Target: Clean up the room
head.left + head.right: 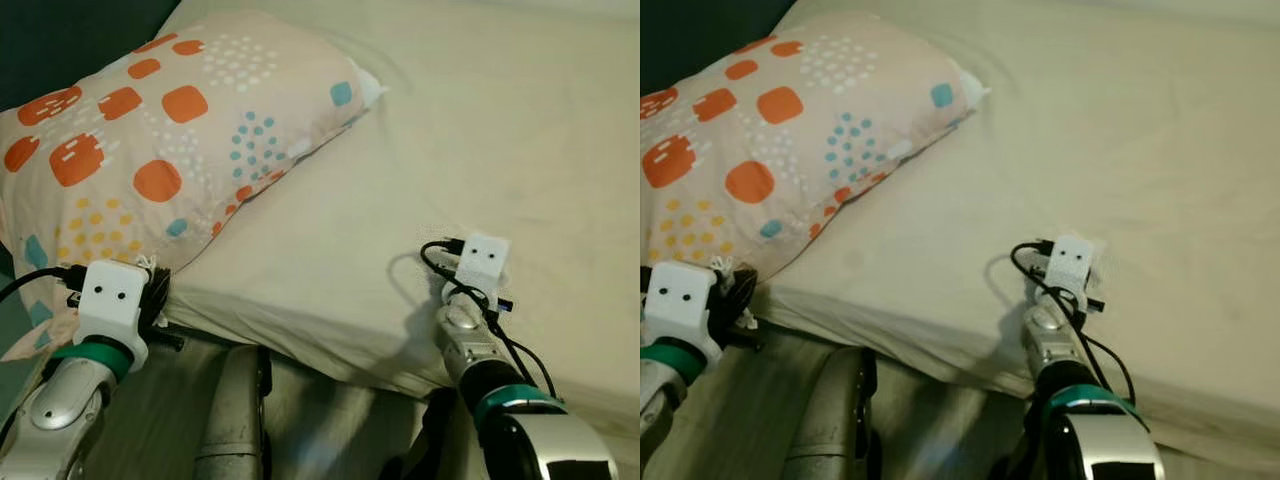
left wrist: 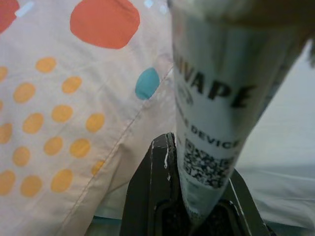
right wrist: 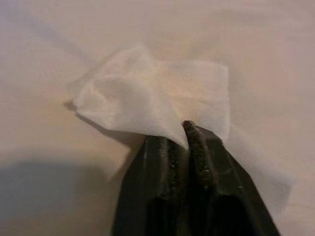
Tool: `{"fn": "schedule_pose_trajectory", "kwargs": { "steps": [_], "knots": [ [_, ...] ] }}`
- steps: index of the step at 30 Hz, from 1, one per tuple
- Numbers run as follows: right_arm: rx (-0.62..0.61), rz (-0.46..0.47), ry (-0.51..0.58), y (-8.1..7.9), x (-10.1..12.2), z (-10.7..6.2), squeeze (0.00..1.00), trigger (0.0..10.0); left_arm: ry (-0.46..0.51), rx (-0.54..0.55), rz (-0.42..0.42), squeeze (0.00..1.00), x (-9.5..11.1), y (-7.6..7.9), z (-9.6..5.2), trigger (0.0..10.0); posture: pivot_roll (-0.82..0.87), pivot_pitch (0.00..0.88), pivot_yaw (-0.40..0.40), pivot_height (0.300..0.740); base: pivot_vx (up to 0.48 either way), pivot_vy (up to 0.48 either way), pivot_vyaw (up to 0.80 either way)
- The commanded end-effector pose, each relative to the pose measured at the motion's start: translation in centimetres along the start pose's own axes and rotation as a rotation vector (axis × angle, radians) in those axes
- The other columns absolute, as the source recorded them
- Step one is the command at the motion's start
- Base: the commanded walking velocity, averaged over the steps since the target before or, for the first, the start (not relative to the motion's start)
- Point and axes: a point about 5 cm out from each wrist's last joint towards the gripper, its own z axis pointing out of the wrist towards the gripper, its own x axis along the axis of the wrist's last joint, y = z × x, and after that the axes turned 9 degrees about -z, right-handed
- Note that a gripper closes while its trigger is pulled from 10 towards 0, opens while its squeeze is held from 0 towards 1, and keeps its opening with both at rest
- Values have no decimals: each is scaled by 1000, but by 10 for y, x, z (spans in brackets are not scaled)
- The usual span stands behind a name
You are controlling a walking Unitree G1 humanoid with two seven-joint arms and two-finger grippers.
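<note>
A patterned pillow [image 1: 150,140] with orange, teal and yellow spots lies at the left head end of a cream-sheeted bed [image 1: 480,130]. My left gripper [image 2: 199,157] is at the pillow's near corner, shut on a white printed package [image 2: 211,93] with a QR code and the word "DEVICE". Its white wrist box [image 1: 112,295] sits by the bed's edge. My right gripper [image 3: 179,132] is shut on a crumpled white tissue [image 3: 133,98] that rests on the sheet. Its wrist box [image 1: 482,258] hovers over the sheet, well in from the mattress's near edge.
The mattress edge [image 1: 300,340] runs diagonally across the front, with grey floor [image 1: 330,420] below it. A grey rounded part [image 1: 230,420] stands between my arms. A dark wall [image 1: 60,40] lies behind the pillow. Bare sheet spreads to the right.
</note>
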Motion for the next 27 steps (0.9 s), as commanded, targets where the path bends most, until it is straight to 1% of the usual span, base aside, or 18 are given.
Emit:
{"fn": "schedule_pose_trajectory", "kwargs": {
  "steps": [1,2,3,5,6,7,8,11,12,14,15,16,17,19,20,23,25,27],
  "knots": [
    [69,125,-169,6,-40,-7,0,0,-20,-1,11,0,-12,3,4,10000,353,205,59,520,0,0,0],
    [69,125,-169,6,-40,-7,0,0,-20,-1,11,0,-12,3,4,10000,353,205,59,520,0,0,0],
    [123,169,-135,2,-36,-8,0,0,-16,-8,19,0,-14,5,6,10000,337,181,46,520,0,0,0],
    [123,169,-135,2,-36,-8,0,0,-16,-8,19,0,-14,5,6,10000,337,181,46,520,0,0,0],
    [159,190,-111,-2,-34,-10,0,0,-14,-12,24,0,-17,6,8,10000,315,150,32,520,0,0,0],
    [242,225,-36,-8,-28,-15,0,0,-1,-20,20,0,-17,8,12,10000,287,112,18,520,0,0,0],
    [242,225,-36,-8,-28,-15,0,0,-1,-20,20,0,-17,8,12,10000,287,112,18,520,0,0,0],
    [462,306,181,-22,-9,-45,0,0,34,-29,-8,0,-12,11,29,10000,232,54,9,520,0,0,0],
    [462,306,181,-22,-9,-45,0,0,34,-29,-8,0,-12,11,29,10000,232,54,9,520,0,0,0],
    [558,322,295,-32,4,-73,0,0,31,-37,-45,0,-10,14,41,10000,177,7,16,520,0,0,0],
    [558,322,295,-32,4,-73,0,0,31,-37,-45,0,-10,14,41,10000,177,7,16,520,0,0,0],
    [581,328,327,-35,9,-83,0,2353,27,-40,-64,0,-10,15,45,10000,177,7,16,520,0,0,0],
    [614,328,364,-41,13,-94,0,10000,20,-47,-96,0,-10,18,49,10000,161,0,21,520,0,0,0],
    [661,321,415,-52,20,-109,0,10000,15,-66,-135,0,-12,24,53,10000,144,0,28,520,0,0,0],
    [695,324,431,-59,22,-115,0,10000,10,-76,-128,0,-16,28,55,10000,130,0,31,520,0,0,0],
    [715,326,438,-63,24,-119,0,10000,7,-82,-118,0,-18,31,57,10000,130,0,31,520,0,0,0],
    [756,353,431,-73,28,-121,0,10000,16,-85,-88,0,-20,38,62,10000,119,0,28,520,0,0,0],
    [768,362,439,-75,32,-120,0,10000,25,-85,-73,0,-22,40,64,10000,123,0,23,520,0,0,0]
  ]
}}
